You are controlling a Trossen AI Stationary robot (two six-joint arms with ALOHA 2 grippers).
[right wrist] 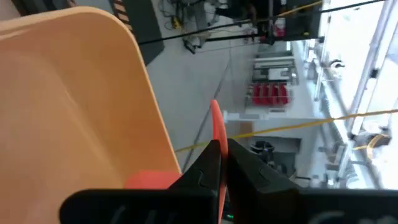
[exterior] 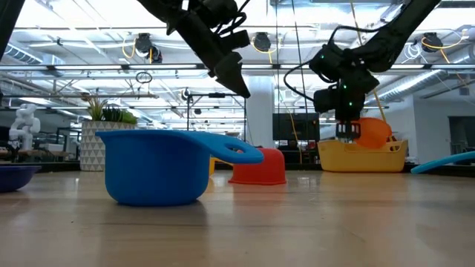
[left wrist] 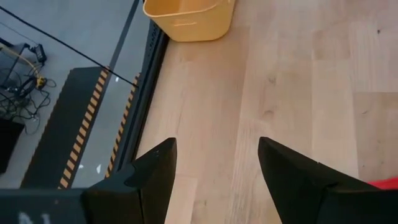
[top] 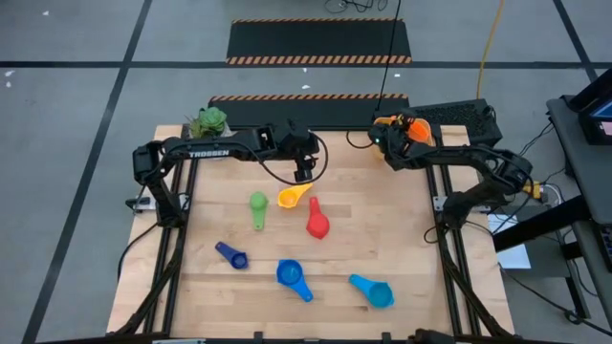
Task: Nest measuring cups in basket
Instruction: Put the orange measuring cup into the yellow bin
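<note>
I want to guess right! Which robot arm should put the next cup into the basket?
The right. Its hand already pinches the orange cup just above the basket. The left hand is open and empty, hanging over the table near the yellow cup, so it would probably need to grab something first.

the orange measuring cup [top: 417, 127] hangs over the basket [top: 385, 122] at the table's far right corner, its thin flat handle [right wrist: 216, 127] pinched edge-on, its bowl just above the rim in the low view. the basket is a shallow yellow-orange tray with rounded corners. six cups lie loose on the wood. the green cup [top: 258, 204], yellow cup [top: 290, 197] and red cup [top: 317, 225] cluster near the middle, the yellow one's handle pointing toward the far right, the red one bowl-down. nearer the front edge lie the dark blue cup [top: 233, 256], the blue cup [top: 291, 274] and the light blue cup [top: 378, 292], well apart from one another.
</note>
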